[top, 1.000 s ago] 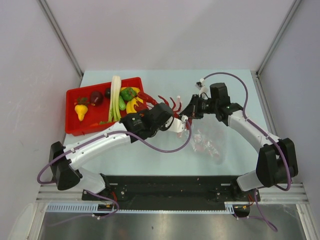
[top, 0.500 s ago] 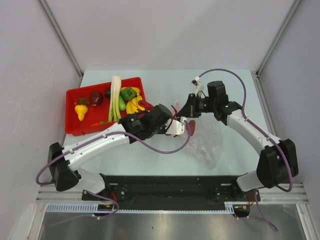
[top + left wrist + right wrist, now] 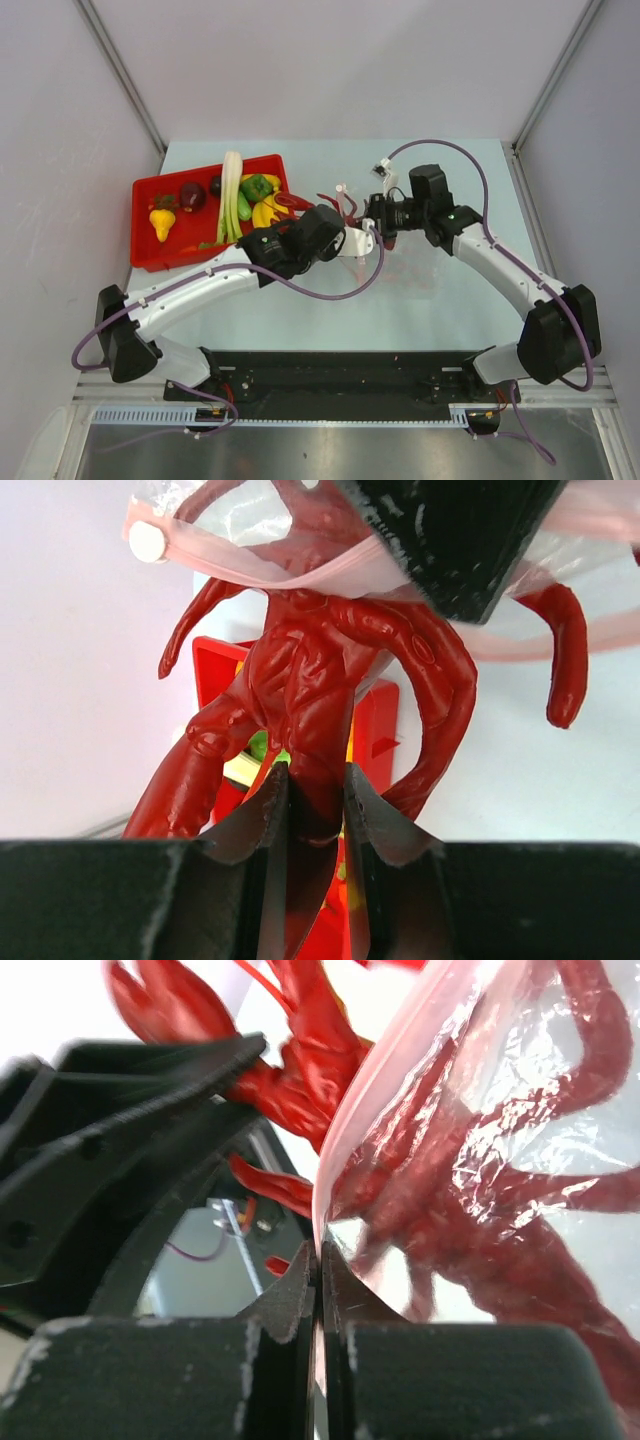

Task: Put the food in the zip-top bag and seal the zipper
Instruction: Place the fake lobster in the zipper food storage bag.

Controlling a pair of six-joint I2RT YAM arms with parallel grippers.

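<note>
From above the left gripper point(image 3: 360, 240) and right gripper point(image 3: 383, 228) hide most of the lobster point(image 3: 298, 201) and the bag point(image 3: 412, 272) is too faint to trace; in the left wrist view the lobster covers most of the tray point(image 3: 215, 665).

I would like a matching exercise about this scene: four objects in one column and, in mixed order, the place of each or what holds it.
Objects
1. red lobster
2. zip-top bag
3. leek
4. yellow pear

Places
A. lying along the middle of the red tray
B. pinched at its pink mouth strip by the right gripper
C. in the left part of the tray, as the top view shows it
D. clamped by the left gripper

Pairs: 1-D, 2-B, 3-A, 4-C
</note>
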